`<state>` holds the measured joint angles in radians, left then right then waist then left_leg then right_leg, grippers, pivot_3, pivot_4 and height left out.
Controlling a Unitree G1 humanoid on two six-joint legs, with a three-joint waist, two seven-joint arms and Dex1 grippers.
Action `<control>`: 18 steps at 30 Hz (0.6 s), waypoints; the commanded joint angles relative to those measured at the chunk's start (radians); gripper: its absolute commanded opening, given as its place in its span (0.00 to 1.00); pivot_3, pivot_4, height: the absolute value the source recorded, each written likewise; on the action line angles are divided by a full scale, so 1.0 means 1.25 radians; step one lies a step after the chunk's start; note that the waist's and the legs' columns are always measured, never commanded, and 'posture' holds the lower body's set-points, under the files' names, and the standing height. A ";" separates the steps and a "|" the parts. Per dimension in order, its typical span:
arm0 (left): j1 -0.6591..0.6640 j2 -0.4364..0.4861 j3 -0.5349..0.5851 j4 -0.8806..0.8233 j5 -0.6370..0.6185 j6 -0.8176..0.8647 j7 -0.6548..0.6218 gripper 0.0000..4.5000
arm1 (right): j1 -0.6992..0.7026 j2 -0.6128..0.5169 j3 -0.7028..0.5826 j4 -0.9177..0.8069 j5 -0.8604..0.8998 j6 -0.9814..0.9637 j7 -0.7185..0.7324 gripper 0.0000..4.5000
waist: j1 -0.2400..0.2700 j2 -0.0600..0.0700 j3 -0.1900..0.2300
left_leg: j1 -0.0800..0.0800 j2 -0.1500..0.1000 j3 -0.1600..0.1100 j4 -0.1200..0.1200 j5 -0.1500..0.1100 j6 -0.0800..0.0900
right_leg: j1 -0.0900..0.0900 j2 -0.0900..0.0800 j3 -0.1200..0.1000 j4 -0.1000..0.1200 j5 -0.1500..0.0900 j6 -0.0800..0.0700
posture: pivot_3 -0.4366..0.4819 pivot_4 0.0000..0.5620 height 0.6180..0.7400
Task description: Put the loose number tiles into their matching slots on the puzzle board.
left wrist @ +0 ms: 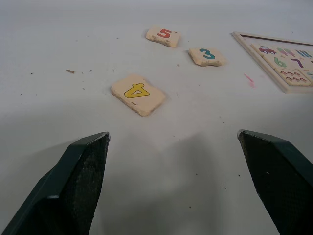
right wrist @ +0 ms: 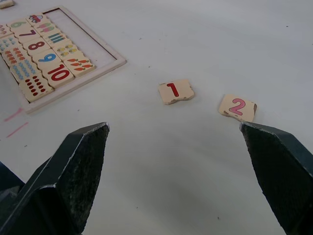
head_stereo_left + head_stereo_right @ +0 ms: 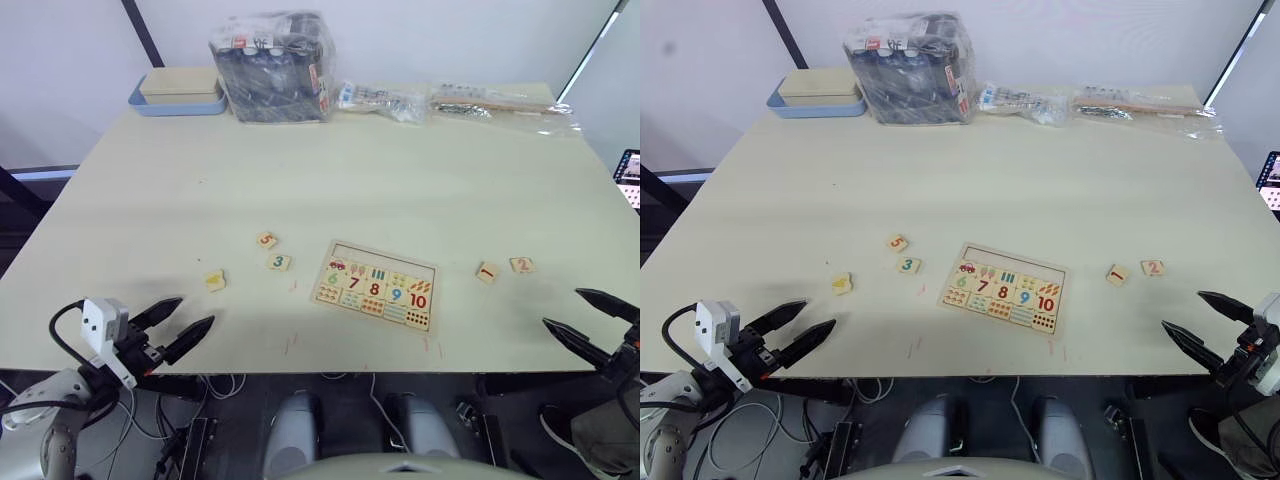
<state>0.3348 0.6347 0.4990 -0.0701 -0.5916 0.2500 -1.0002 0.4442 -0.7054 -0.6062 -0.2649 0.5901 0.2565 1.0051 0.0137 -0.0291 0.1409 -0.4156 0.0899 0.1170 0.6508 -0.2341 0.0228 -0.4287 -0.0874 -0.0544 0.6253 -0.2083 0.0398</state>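
— At the near bench (image 3: 400, 180) edge: left claw (image 3: 172, 327), right claw (image 3: 590, 318)?
— Both spread, gripping nothing.
— Tiles?
— 4 (image 1: 137, 92), 3 (image 1: 207, 56), 5 (image 1: 163, 35) beyond left claw; 1 (image 2: 175, 91), 2 (image 2: 237, 107) beyond right; puzzle board (image 3: 377, 285) between.

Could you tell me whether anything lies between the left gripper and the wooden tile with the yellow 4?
Nothing visible does. The open left gripper faces the small light-wood tile with a yellow 4 across bare cream table. The red 5 tile and teal 3 tile lie beyond it, toward the flat light-wood puzzle board.
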 commanded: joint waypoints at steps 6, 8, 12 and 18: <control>-0.018 0.029 0.010 -0.107 -0.073 0.038 -0.037 0.99 | -0.040 -0.024 -0.006 -0.022 0.024 0.013 0.011 1.00 | 0.000 0.000 0.000 | 0.000 0.000 0.000 0.000 0.000 0.000 | 0.000 0.000 0.000 0.000 0.000 0.000 | 0.48 0.27 1.00; -0.026 0.045 0.007 -0.119 -0.083 0.045 -0.062 0.99 | -0.055 -0.031 0.005 -0.023 0.027 0.022 0.018 1.00 | 0.000 0.000 0.000 | 0.000 0.000 0.000 0.000 0.000 0.000 | 0.000 0.000 0.000 0.000 0.000 0.000 | 0.48 0.27 1.00; -0.049 0.072 -0.013 -0.143 -0.104 0.059 -0.107 0.99 | -0.108 -0.062 0.045 0.005 -0.002 0.032 0.019 1.00 | -0.001 0.001 0.000 | 0.000 0.000 0.000 0.000 0.000 0.000 | 0.000 0.000 0.000 0.000 0.000 0.000 | 0.48 0.27 1.00; -0.121 0.109 -0.049 -0.139 -0.132 0.038 -0.239 0.99 | -0.266 -0.082 0.178 0.074 -0.068 0.049 -0.009 1.00 | -0.001 0.001 0.000 | 0.000 0.000 0.000 0.000 0.000 0.000 | 0.000 0.001 0.000 0.000 0.000 0.000 | 0.48 0.27 1.00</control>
<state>0.1939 0.7566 0.4361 -0.2223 -0.7307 0.3163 -1.2524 0.1329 -0.7989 -0.4013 -0.1832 0.5258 0.3262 1.0019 0.0122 -0.0278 0.1414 -0.4157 0.0896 0.1169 0.6513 -0.2330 0.0245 -0.4286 -0.0862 -0.0547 0.6256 -0.2081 0.0396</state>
